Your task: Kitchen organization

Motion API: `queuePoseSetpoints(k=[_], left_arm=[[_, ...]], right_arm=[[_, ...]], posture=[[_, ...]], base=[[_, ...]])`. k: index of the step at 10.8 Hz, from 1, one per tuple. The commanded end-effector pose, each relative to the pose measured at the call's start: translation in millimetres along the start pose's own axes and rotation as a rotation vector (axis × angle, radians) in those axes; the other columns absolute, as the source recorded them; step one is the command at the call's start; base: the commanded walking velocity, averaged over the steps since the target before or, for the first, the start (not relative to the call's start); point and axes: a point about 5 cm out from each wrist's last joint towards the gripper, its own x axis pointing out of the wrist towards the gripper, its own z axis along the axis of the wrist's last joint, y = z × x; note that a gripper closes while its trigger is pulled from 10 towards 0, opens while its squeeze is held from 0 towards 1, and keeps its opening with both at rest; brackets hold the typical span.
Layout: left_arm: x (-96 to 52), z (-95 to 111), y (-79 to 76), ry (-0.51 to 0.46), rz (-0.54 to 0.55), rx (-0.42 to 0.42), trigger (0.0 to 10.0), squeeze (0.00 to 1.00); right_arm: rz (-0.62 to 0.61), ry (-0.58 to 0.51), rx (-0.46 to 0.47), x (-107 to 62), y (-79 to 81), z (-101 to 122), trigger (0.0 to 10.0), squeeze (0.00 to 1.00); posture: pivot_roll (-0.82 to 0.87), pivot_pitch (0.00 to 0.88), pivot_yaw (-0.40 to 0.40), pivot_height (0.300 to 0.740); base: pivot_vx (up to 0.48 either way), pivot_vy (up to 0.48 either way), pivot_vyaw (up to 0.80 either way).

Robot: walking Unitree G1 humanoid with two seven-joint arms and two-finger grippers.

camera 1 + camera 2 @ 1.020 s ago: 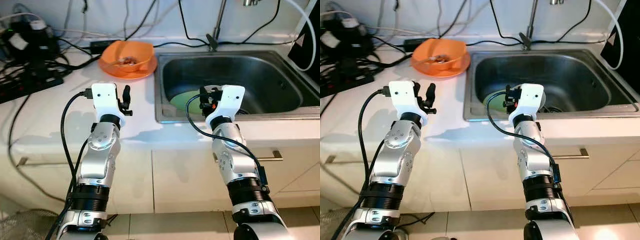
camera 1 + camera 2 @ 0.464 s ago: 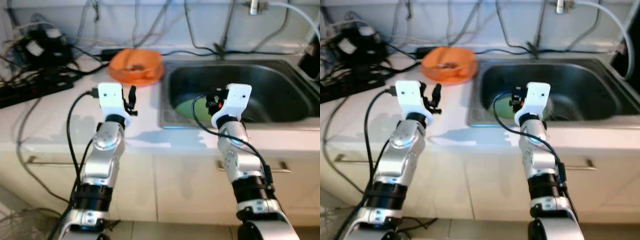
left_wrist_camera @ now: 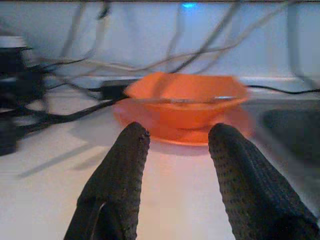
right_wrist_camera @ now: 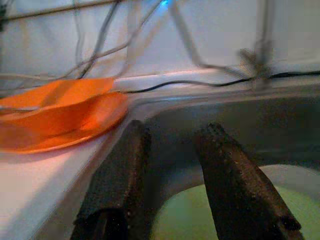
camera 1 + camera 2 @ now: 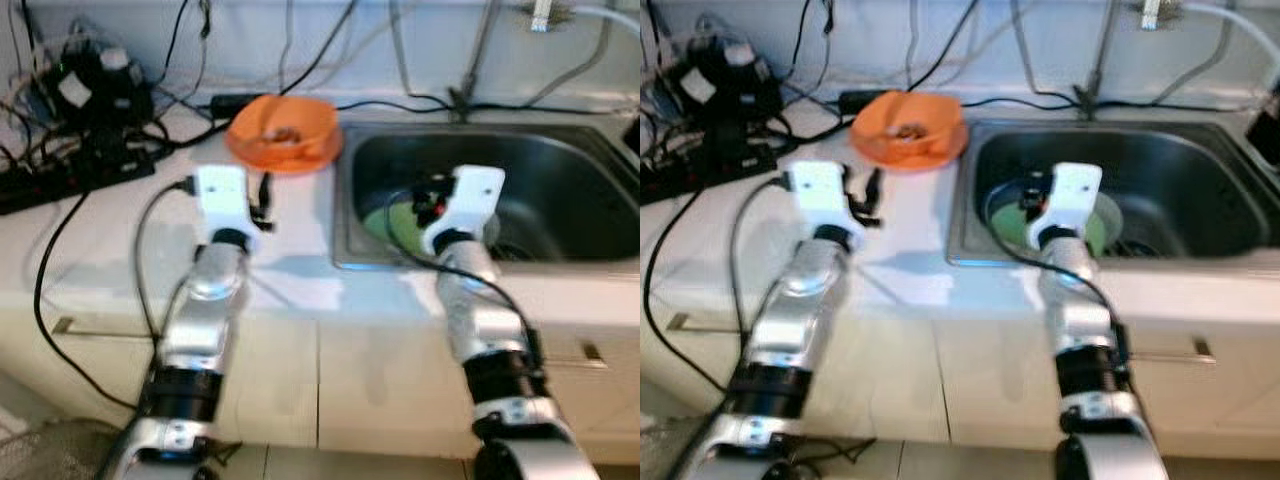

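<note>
Left gripper (image 3: 172,137): your fingers are spread over the white counter (image 5: 120,230), aimed at the orange bowl, holding nothing.
Right gripper (image 4: 172,137): your fingers are parted above the near left corner of the sink (image 5: 570,170), empty.
Orange bowl (image 5: 284,131): sits on an orange plate at the far side of the counter, just left of the sink.
Green plate (image 5: 1102,222): lies in the sink basin beneath your right gripper.
Far left: black cables (image 5: 60,150) crowd the counter.

Bowl (image 5: 284,131) on counter (image 5: 110,235), left of sink (image 5: 560,170); plate (image 5: 1095,217) in sink
</note>
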Motion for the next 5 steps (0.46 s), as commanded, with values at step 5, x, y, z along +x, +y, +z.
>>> queuePoseSetpoints(k=[5], left_arm=[[1.6,2.2,-2.2,0.000,-0.002,-0.002,10.0,0.00]], right_arm=[[0.007,0.008,-0.013,0.5,1.0,0.2,10.0,0.00]], posture=[[0.09,0.000,0.030,0.740]], base=[[0.318,0.000,0.00]])
